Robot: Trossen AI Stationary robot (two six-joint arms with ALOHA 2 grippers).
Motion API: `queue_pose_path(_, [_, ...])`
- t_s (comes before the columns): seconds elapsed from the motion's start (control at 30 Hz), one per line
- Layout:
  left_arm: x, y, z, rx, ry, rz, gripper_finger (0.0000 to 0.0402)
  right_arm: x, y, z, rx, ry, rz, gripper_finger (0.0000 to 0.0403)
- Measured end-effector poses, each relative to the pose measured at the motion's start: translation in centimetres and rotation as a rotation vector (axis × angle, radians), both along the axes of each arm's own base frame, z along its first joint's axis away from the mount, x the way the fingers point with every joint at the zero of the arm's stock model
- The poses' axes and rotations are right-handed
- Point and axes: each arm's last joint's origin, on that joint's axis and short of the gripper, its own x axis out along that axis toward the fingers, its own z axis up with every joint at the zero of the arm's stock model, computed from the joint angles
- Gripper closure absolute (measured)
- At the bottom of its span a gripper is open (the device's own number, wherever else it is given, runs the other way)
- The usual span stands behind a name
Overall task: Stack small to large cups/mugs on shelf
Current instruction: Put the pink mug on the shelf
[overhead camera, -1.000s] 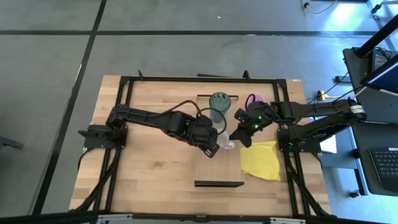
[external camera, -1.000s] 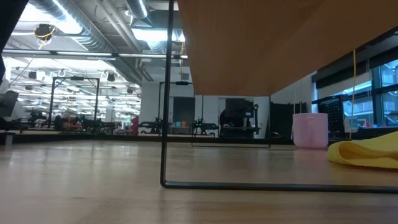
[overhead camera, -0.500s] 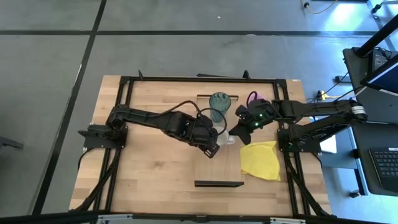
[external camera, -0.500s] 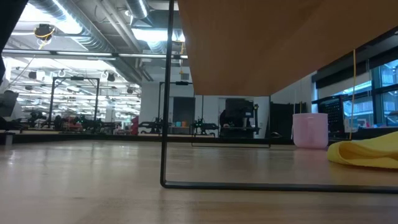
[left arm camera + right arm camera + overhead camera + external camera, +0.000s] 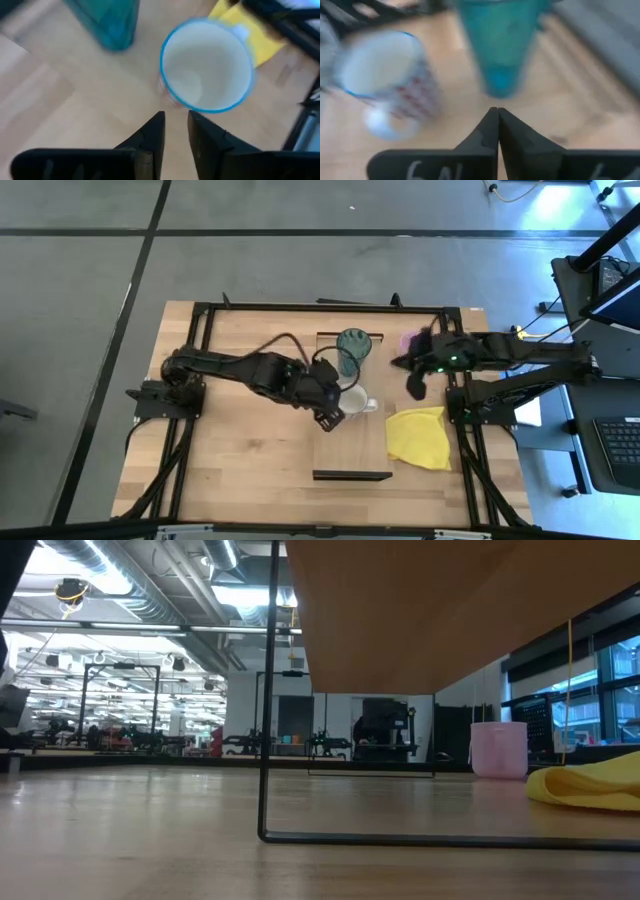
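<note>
Jaws first: the left gripper (image 5: 173, 131) had its jaws a little apart with nothing between them, hanging right next to the white mug (image 5: 354, 401) on the shelf (image 5: 351, 458). That mug stood upright, mouth up, just ahead of those jaws, so we'd say the left arm was the nearer one. The right gripper (image 5: 415, 387) had its jaws pinched tight on nothing, off past the shelf's edge near the pink mug (image 5: 498, 749). The teal tumbler (image 5: 352, 346) stood upright at the shelf's far end, near the white mug. A yellow cloth (image 5: 420, 436) lay on the wooden tabletop (image 5: 250, 450) beside the shelf; behind was a big open workshop.
</note>
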Motion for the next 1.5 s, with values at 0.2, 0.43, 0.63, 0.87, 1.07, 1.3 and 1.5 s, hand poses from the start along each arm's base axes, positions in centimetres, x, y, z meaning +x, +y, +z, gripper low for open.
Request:
queue_pose_path(0.2, [-2.1,0.5,2.1,0.164,-0.008,-0.091,0.0324,-3.9,-0.4,3.0,-0.201,0.161,-0.104,0.0392])
queue_pose_path(0.43, [-5.7,1.7,1.5,0.29,-0.041,-0.062,0.0324,-6.6,0.2,4.7,-0.225,0.088,-0.098,0.0392])
queue_pose_path(0.63, [-10.4,3.5,-3.3,0.189,-0.387,-0.015,0.0352,-7.9,-0.1,4.5,-0.049,0.023,-0.319,0.0392])
queue_pose_path(0.87, [-16.6,5.5,-8.5,0.074,-0.685,-0.014,0.0398,-7.5,0.0,4.0,-0.078,0.118,-0.219,0.0392])
queue_pose_path(1.07, [-20.1,6.6,-11.7,0.078,-0.678,0.012,0.0391,-7.0,-0.7,0.6,-0.017,0.484,-0.245,0.0392])
queue_pose_path(1.3, [-22.5,7.7,-13.5,0.189,-0.591,0.121,0.0398,-5.5,-2.6,-2.9,0.137,0.447,-0.327,0.0392])
queue_pose_path(1.5, [-23.0,7.8,-12.8,0.1,-0.68,0.19,0.0399,-6.3,-5.8,-4.6,0.405,0.276,-0.54,0.0392])
